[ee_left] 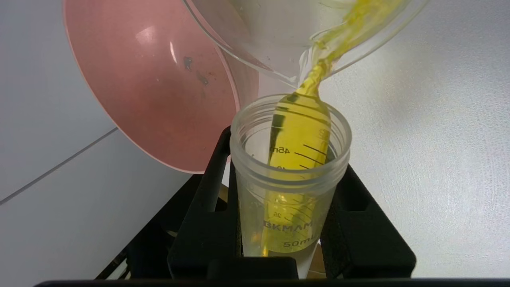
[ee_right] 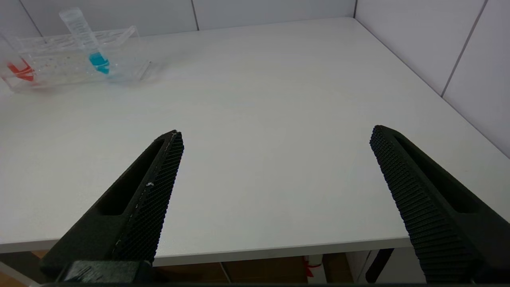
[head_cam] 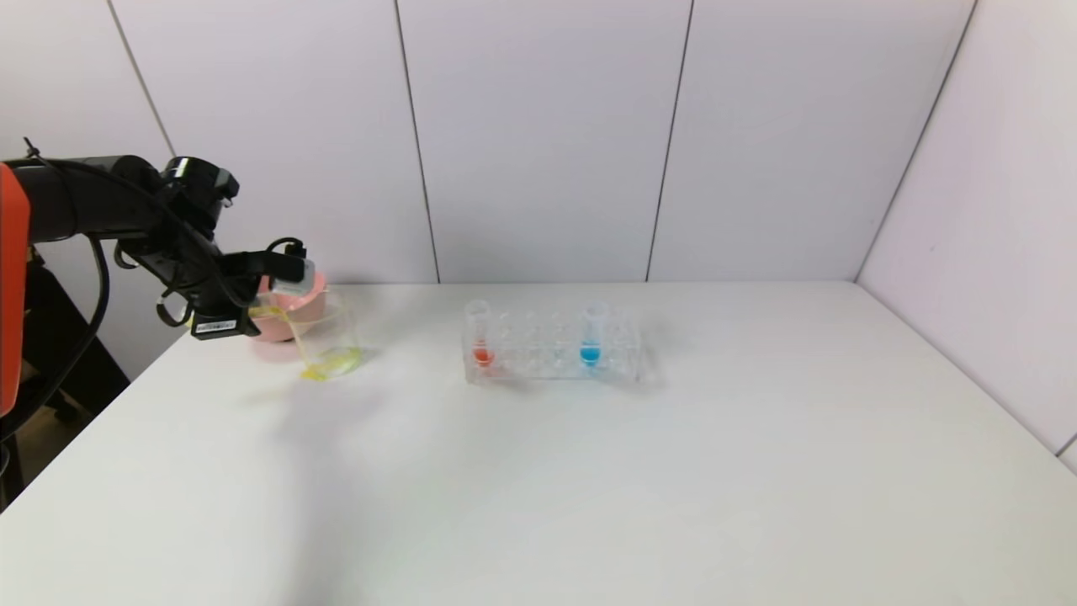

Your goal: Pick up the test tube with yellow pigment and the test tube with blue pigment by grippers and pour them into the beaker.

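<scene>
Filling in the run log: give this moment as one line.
left gripper: shut on yellow tube, pouring | beaker: receiving yellow | blue tube: in rack | right gripper: open, idle

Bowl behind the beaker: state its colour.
Pink bowl; clearest in the left wrist view.

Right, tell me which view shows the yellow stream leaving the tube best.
The left wrist view: the clear plastic test tube with yellow pigment, clamped between black fingers, pours into the clear glass beaker. The head view shows the pour small and distant. The right wrist view misses it.
</scene>
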Controlling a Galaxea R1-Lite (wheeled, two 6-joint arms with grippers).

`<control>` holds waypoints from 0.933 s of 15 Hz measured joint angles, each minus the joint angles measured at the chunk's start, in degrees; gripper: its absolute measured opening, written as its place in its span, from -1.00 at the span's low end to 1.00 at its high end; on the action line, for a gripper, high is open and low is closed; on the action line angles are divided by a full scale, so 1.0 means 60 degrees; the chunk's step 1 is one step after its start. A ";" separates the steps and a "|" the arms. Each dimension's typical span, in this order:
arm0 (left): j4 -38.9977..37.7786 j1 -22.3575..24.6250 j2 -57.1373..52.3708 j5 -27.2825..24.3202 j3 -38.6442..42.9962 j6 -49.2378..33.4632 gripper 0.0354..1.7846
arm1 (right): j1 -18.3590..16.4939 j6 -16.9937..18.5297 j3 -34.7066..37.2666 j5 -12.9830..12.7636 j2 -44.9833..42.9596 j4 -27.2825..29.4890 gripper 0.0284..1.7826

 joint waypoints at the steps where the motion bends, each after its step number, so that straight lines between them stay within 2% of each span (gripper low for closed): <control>1: -0.0008 -0.0022 0.0004 0.0037 0.0000 0.0002 -0.42 | 0.0000 0.0000 0.0000 0.0000 0.0000 0.0000 0.92; 14: -0.0128 -0.0209 0.0004 0.0569 0.0002 0.0002 -0.42 | 0.0000 0.0000 0.0000 0.0000 0.0000 0.0000 0.92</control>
